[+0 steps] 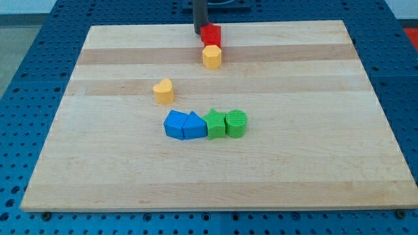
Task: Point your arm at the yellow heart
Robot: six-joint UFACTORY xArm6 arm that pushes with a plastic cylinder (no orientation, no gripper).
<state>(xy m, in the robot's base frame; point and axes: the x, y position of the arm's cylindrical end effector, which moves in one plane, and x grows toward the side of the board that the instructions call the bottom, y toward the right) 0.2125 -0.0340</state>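
Camera view: wooden board [281,163]
Tip: my tip [200,32] touching red block [211,34], grasping nothing
Yellow heart [164,91]: sitting at tip's 7 o'clock

On the board [326,163], my tip [200,32] touches the far block [211,34]; a hexagonal block [212,57] sits just nearer, the heart [164,91] left, 4 blocks [205,125] in a row nearest.

The dark rod comes straight down from the view's top edge, a little left of centre. My tip [200,32] sits at its lower end, near the tabletop's [294,78] far edge.
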